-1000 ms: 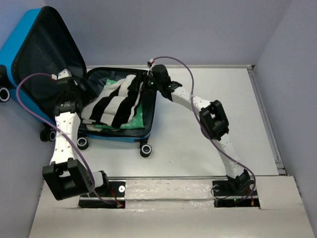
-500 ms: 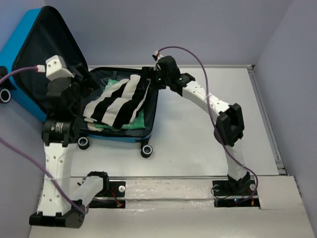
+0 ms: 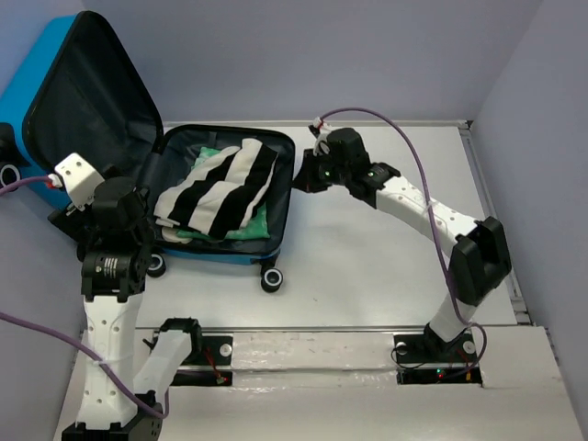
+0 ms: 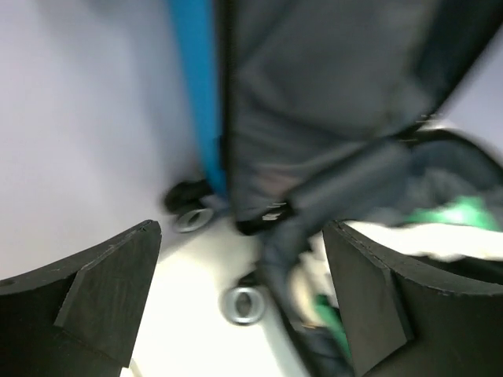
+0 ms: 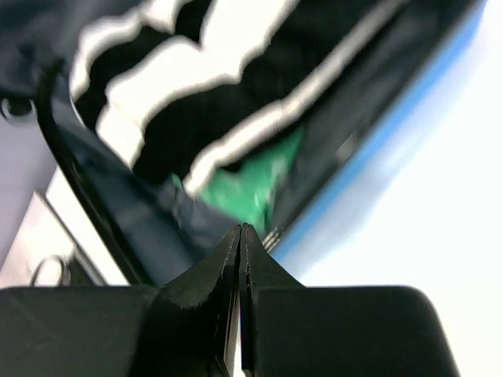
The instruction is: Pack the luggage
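Bright-blue luggage (image 3: 44, 64), black lining; black-and-white striped garment (image 3: 220, 184) over green cloth (image 3: 248, 225).

The black right gripper (image 5: 240, 232) has backed off the bright-blue hard-shell suitcase's (image 3: 41, 55) rim toward frame centre — jaws now pressed together. The left gripper (image 4: 240, 267) has retreated to the lower left.

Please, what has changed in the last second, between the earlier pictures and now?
The right gripper drew back rightward out of the luggage, off the striped garment, and shut on nothing. The left gripper pulled out toward the near left, open. The luggage stays open, with the garment inside over the green item.
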Tool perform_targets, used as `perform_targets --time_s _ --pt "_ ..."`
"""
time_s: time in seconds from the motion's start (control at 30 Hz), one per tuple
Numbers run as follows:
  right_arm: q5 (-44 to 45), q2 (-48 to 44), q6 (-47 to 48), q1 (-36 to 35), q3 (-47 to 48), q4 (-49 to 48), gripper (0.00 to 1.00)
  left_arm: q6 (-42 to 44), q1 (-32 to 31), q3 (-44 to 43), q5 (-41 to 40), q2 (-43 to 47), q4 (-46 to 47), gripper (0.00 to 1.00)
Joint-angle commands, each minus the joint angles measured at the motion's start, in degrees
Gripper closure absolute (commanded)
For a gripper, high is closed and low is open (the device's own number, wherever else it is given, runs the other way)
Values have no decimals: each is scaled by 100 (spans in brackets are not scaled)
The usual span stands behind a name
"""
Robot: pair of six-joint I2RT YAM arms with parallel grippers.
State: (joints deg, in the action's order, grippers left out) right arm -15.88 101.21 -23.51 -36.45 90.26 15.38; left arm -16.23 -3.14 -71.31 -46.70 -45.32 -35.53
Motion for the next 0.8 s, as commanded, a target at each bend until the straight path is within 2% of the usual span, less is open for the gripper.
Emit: perform_targets --time_s 0.0,0.07,0.1,0.2,0.33,0.5,0.57,0.6,0.63,0.67,0.77 --pt "-362 -1041 109 -29 -1384 -1168 87 759 444 433 -1578 -116 710 4" --pt "-381 -1182 206 -29 -1677 -1282 77 596 742 285 -1414 -449 750 8" --pt "-363 -1252 284 -29 -1783 -1291 58 490 1031 171 -1351 -834 584 10" --pt "-328 -1244 443 -29 -2056 -1309 32 253 1315 -251 -1385 -1398 425 13" --pt "-618 -1078 356 -29 -2153 -1458 30 50 1351 -779 -1685 -1900 257 13" --pt "-557 -700 285 -29 -1925 -1467 29 576 1351 -964 -2089 -2384 661 14" --pt "-460 -332 180 -29 -1741 -1476 22 647 1351 -1077 -2028 -2578 749 22" --pt "-416 -199 119 23 -1531 -1476 22 717 1351 -1113 -1993 -2622 871 27" --pt "-416 -68 31 24 -1433 -1476 22 718 1351 -1139 -1966 -2631 898 35" --pt "-399 64 -109 24 -1319 -1476 23 726 1351 -1131 -1966 -2622 925 54" --pt "-319 792 -294 24 -783 -1467 25 858 1351 -939 -1923 -2535 1223 69"
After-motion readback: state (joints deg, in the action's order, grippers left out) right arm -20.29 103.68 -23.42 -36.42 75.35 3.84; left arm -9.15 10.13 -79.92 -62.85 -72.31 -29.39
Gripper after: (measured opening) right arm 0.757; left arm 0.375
